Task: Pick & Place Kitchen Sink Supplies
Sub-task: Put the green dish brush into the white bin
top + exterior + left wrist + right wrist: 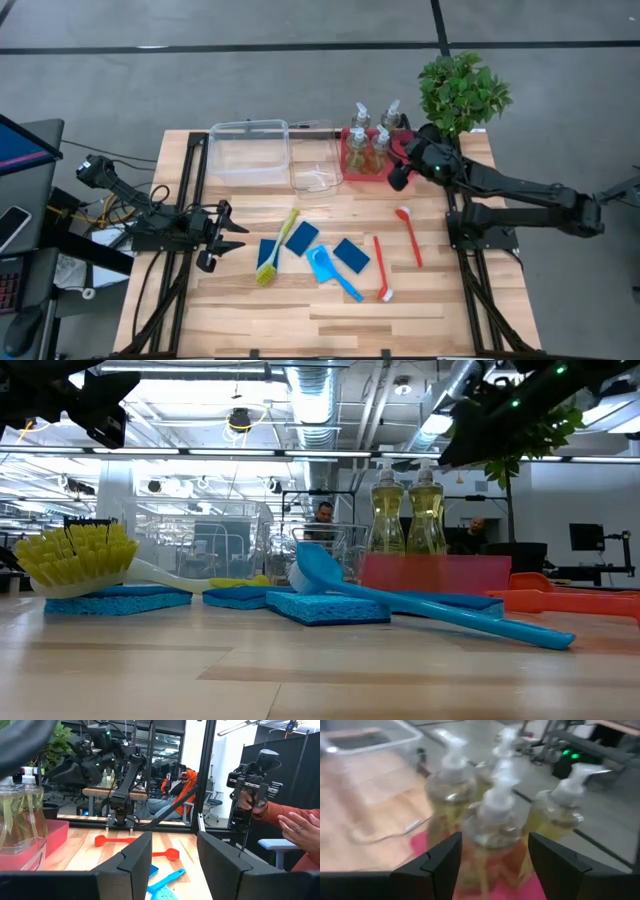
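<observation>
Four clear pump bottles of yellow-green liquid [368, 140] stand upright in a red tray [347, 160] at the far side of the table. My right gripper [399, 172] hangs open just right of the tray. In the right wrist view its fingers [442, 862] frame the nearest bottle [495, 827] without touching it. Blue sponges [302, 237], a green brush [279, 246], a blue brush [334, 273] and two red brushes [408, 236] lie flat mid-table. My left gripper [224, 237] waits open, left of the green brush.
Two clear plastic bins [250, 150] sit left of the red tray at the far edge. A potted plant [461, 90] stands behind my right gripper. Bare wood lies along the near edge. A person's hand [300, 827] shows beyond the table in the left wrist view.
</observation>
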